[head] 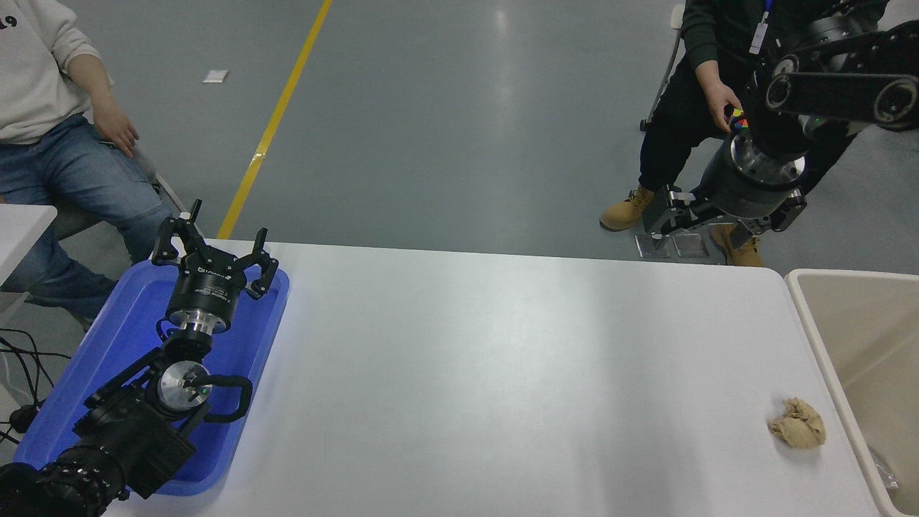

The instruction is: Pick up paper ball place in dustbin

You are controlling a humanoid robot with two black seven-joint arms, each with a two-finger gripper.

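The paper ball, a tan wrinkly wad, lies on the white table near its front right corner, close to the dustbin. The dustbin, beige with a rounded rim, stands at the table's right edge. My right gripper hangs high beyond the table's far right edge, open and empty, far from the ball. My left gripper is parked open over the blue tray at the lower left.
A shallow blue tray sits at the table's left end under the left arm. A person in dark clothes sits behind the right arm, the hand holding a multicoloured cube. Another person sits at the far left.
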